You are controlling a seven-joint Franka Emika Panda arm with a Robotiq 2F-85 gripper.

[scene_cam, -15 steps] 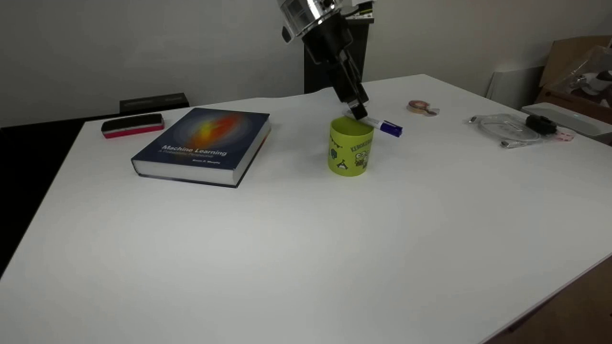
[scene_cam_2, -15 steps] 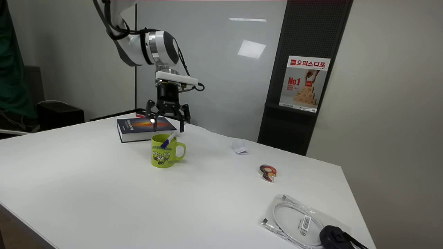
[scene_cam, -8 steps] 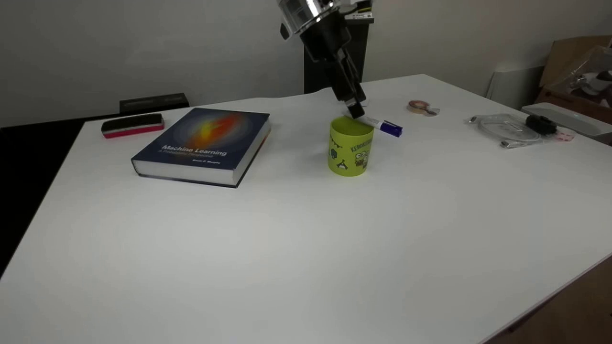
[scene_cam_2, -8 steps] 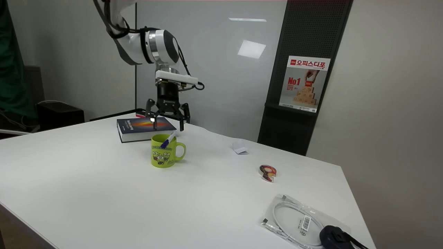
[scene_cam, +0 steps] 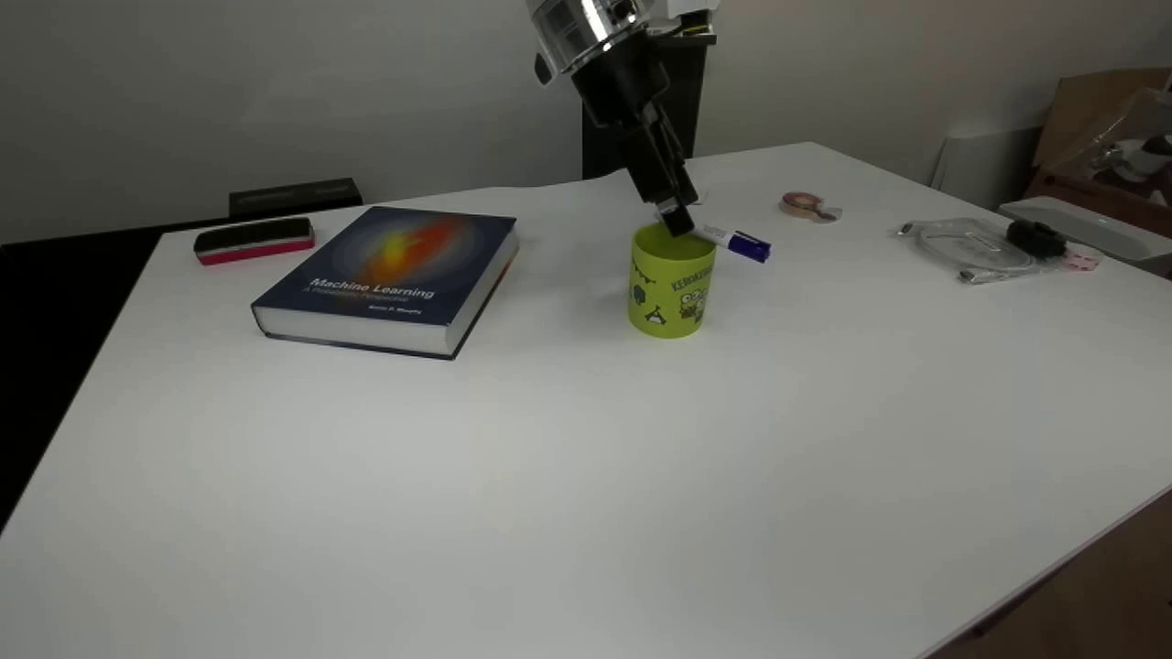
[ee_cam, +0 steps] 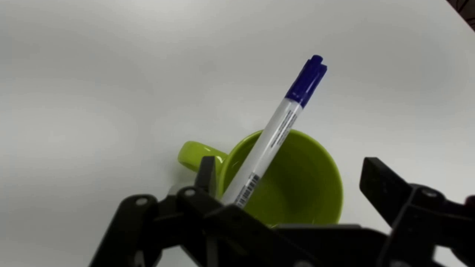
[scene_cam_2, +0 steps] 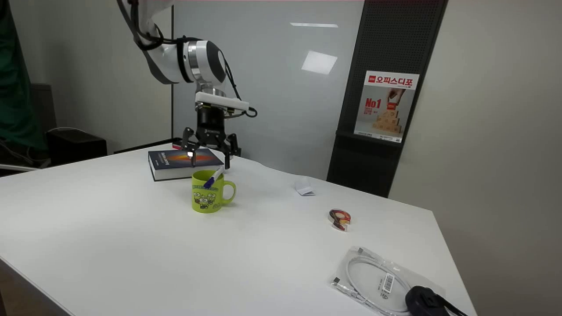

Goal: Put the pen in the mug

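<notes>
The lime-green mug (scene_cam: 670, 293) stands upright on the table in both exterior views, its handle showing in an exterior view (scene_cam_2: 229, 192). The white pen (ee_cam: 261, 152) with a blue cap (ee_cam: 306, 81) lies slanted across the mug's opening in the wrist view. Its cap end sticks out past the rim, and its other end is hidden behind my gripper. My gripper (scene_cam_2: 210, 162) is open and empty, just above and behind the mug. In the wrist view the fingers (ee_cam: 382, 181) stand wide apart on either side of the mug's opening, not closed on the pen.
A thick dark book (scene_cam: 394, 265) lies beside the mug, with a red-and-black object (scene_cam: 255, 240) beyond it. A tape roll (scene_cam_2: 340, 218), a bagged cable (scene_cam_2: 377, 281) and a folded white paper (scene_cam_2: 304, 187) lie elsewhere on the table.
My open gripper has shifted slightly sideways, leftward in both exterior views, and dipped a little over the last half second. The pen and mug have not moved.
</notes>
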